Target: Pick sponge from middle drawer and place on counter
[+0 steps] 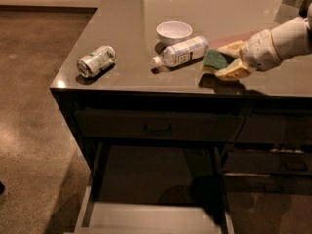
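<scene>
My gripper [220,60] reaches in from the right and is shut on the sponge [214,60], whose dark green face shows between the pale fingers [233,71]. It holds the sponge just above the glossy grey-brown counter [122,38], near the front edge and to the right of the plastic bottle. A shadow lies on the counter under it. The middle drawer [146,217] is pulled open below, showing its pale grey floor between dark sides.
A white bowl [174,32] stands on the counter, with a lying plastic bottle [180,52] just in front of it and a lying can [96,61] near the left edge. A closed drawer with a dark handle [157,129] sits under the counter. Brown floor lies left.
</scene>
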Controlling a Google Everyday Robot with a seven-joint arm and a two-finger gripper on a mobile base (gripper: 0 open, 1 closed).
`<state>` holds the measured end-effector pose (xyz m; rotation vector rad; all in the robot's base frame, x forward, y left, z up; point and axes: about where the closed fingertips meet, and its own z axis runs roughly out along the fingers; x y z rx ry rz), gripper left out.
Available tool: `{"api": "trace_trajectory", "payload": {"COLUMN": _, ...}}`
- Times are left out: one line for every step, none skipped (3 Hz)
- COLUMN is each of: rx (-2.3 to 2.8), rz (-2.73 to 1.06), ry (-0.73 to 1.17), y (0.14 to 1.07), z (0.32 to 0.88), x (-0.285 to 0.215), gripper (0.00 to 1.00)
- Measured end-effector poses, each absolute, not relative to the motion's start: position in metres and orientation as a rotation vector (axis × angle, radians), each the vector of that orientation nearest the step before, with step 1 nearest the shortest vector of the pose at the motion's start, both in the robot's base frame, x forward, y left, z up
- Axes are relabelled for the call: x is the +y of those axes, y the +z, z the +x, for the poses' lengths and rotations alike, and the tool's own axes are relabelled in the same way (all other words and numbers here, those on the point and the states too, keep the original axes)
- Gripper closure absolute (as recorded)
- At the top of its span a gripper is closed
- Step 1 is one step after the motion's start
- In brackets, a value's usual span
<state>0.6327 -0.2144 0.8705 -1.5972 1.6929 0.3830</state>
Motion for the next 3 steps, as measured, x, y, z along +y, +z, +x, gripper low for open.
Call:
{"api": "trace_trajectory", "payload": {"rx": 1.850, "rz": -1.546, "ry": 0.501, "y": 0.844, "z": 0.649, "x": -0.227, "gripper": 0.75}}
{"api": "trace_trajectory", "payload": {"rx": 1.861, "rz": -1.519, "ry": 0.496, "y": 0.848, "z": 0.656, "x": -0.230, "gripper": 0.52}}
{"api": "trace_trajectory", "payload": {"rx": 1.849, "rz": -1.506, "ry": 0.485, "y": 0.847, "z": 0.663, "x": -0.226, "gripper": 0.28}}
